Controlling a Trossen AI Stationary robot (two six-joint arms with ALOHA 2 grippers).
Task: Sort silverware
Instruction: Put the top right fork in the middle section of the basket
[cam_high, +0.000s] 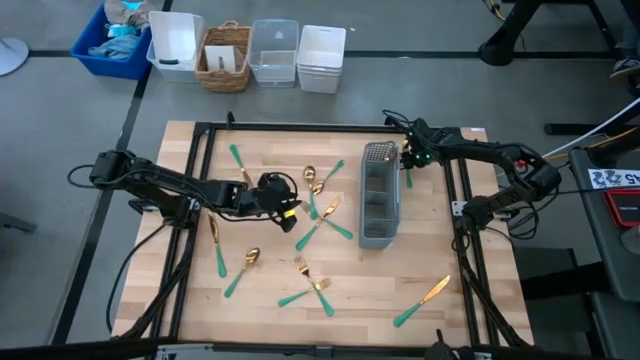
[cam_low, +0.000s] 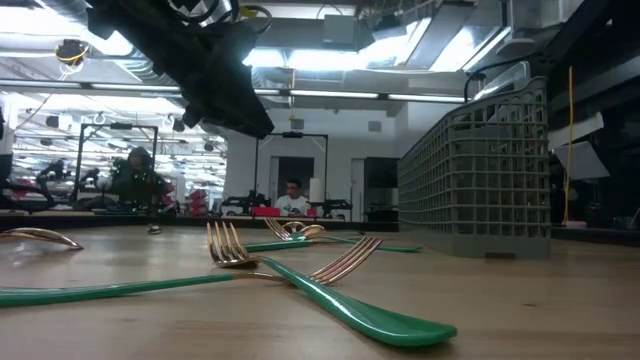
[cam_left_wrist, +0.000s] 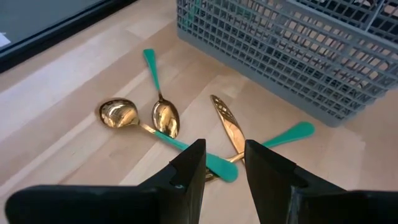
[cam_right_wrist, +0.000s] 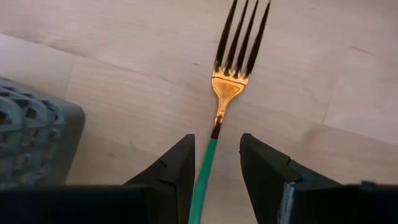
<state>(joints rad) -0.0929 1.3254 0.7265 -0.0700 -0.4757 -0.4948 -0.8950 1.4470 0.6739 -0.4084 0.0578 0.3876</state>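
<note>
Gold-headed, teal-handled silverware lies scattered flat on the wooden table (cam_high: 480, 300): two spoons (cam_left_wrist: 140, 117) and a knife (cam_left_wrist: 227, 124) beside the grey mesh caddy (cam_high: 378, 195), crossed forks (cam_high: 315, 285) nearer, and a knife (cam_high: 425, 300) at the near right. My left gripper (cam_high: 290, 208) hovers open over the crossing teal handles (cam_left_wrist: 217, 167) of that cluster. My right gripper (cam_high: 409, 160) is open at the caddy's far right corner. Its fingers stand on either side of the handle of a fork (cam_right_wrist: 233, 68) that lies on the wood, and no touch shows.
A spoon (cam_high: 245, 262) and loose pieces (cam_high: 237, 158) lie on the table's left half. Two crossed forks (cam_low: 290, 265) lie near the front edge. Bins and a wicker basket (cam_high: 225, 55) stand beyond the far edge. Black frame rails (cam_high: 200, 200) run along both sides.
</note>
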